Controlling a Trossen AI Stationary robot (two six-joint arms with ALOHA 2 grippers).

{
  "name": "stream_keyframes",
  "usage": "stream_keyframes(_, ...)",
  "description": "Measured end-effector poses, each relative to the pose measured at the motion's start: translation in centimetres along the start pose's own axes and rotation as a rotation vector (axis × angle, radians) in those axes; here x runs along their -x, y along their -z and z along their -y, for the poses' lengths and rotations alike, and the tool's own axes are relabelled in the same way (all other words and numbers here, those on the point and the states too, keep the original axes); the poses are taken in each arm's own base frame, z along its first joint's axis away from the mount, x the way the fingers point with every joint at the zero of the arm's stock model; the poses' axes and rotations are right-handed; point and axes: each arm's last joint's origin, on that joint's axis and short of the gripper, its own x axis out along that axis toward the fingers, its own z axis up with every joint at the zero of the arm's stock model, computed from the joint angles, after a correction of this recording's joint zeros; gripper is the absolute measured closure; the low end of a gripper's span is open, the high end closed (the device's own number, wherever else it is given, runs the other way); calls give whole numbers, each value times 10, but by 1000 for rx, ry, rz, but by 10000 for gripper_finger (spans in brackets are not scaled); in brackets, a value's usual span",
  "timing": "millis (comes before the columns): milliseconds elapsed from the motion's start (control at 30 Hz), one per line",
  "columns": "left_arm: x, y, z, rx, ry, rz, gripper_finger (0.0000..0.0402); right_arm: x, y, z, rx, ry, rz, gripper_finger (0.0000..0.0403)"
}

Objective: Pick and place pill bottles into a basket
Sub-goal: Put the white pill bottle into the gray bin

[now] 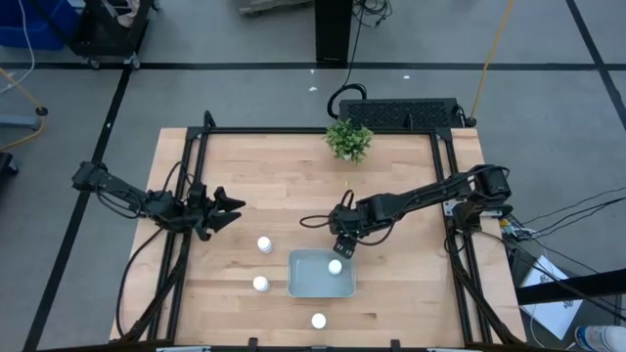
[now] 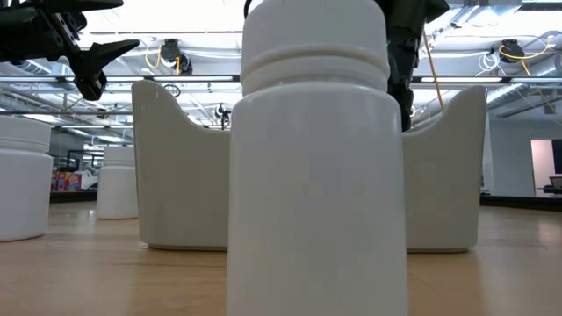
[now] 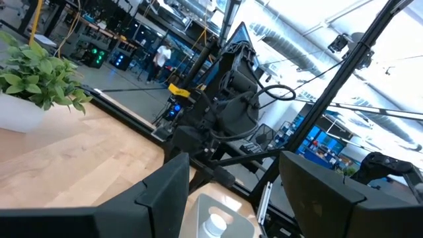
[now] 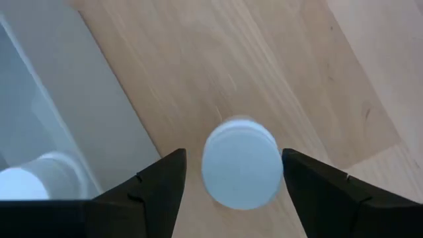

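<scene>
The basket [image 1: 305,278] is a pale tray on the table's near middle, with one white pill bottle [image 1: 335,266] standing in it. Three more bottles stand on the wood: two to its left [image 1: 265,244] [image 1: 260,284] and one near the front edge [image 1: 318,320]. My right gripper [image 1: 342,244] is open at the tray's far edge, pointing down. In the right wrist view a fifth bottle [image 4: 241,162] shows from above between its fingers, with a gap on its left side only. My left gripper [image 1: 227,208] is open and empty over the table's left part.
A small green plant [image 1: 348,140] stands at the far edge. In the low view the nearest bottle [image 2: 316,158] stands in front of the tray [image 2: 176,175]. Black frame rails run along the table's left and right sides. There is bare wood between the arms.
</scene>
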Motion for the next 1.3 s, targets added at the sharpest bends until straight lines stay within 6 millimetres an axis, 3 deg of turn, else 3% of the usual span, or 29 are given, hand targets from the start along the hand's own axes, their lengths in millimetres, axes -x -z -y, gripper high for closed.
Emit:
stream_keyframes(167,0,0,0,-2,0,0,160,0,1,1,-4,6,-7,179)
stream_keyframes(467,0,0,0,-3,0,-1,160,0,0,0,14,6,3,252)
stream_keyframes(700,0,0,0,-4,-1,0,160,5,1,1,28,8,4,252)
stream_keyframes(1067,0,0,0,-12,-1,0,160,63,2,1,22,-83,190,248)
stream_keyframes(1300,0,0,0,-13,-8,5,160,100,7,-24,85,-197,294,251)
